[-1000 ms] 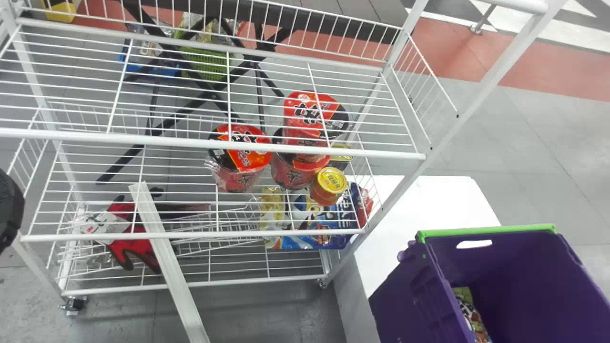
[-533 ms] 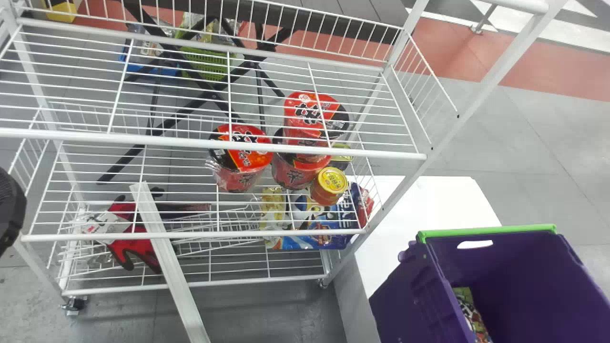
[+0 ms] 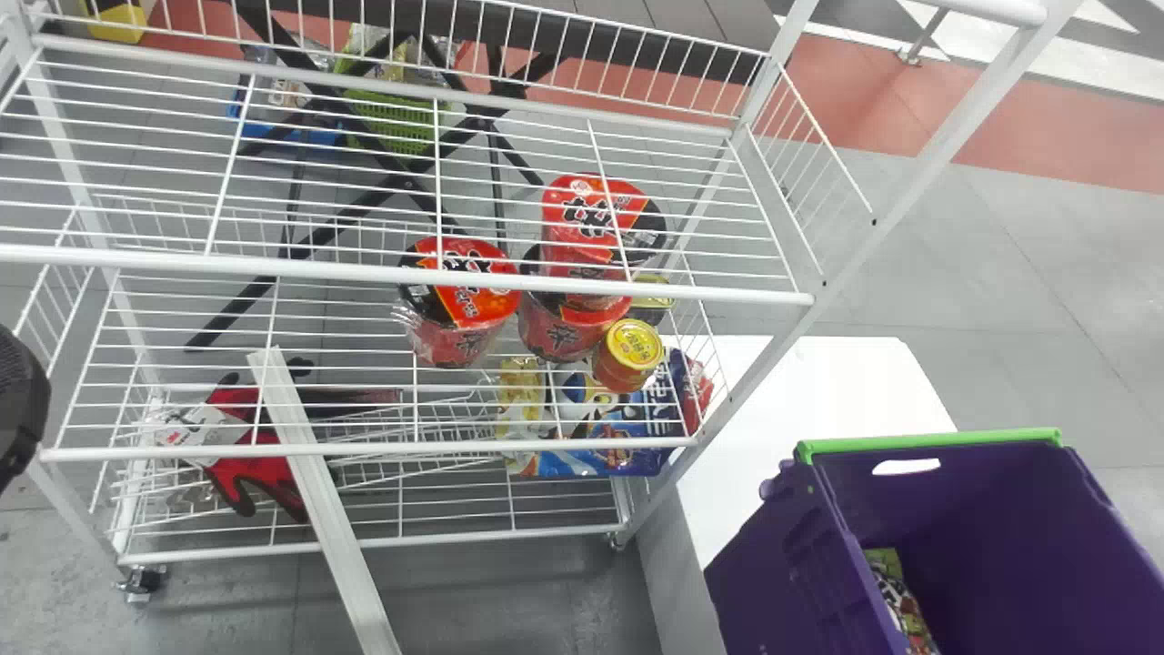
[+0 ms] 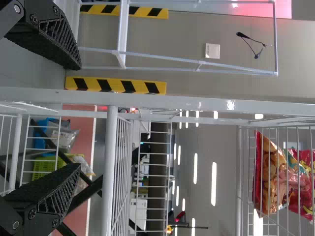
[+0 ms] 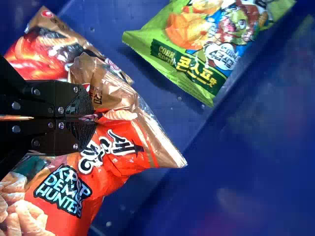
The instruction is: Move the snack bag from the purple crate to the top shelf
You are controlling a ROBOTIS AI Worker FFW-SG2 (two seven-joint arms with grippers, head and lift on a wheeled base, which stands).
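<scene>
Right wrist view: right hand (image 5: 94,118) clenched on the red snack bag (image 5: 120,164), down inside the purple crate (image 3: 773,582), head view's four o'clock; over at nine o'clock, the left hand (image 3: 18,409) hangs spread.

Korean and English lettering marks the red bag (image 5: 112,172) and (smaller) the green bag (image 5: 209,46).

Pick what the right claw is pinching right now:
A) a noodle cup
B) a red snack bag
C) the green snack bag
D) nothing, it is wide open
B: the right wrist view shows the right claw shut on the bunched-up red snack bag, while the green bag lies apart from it.
</scene>
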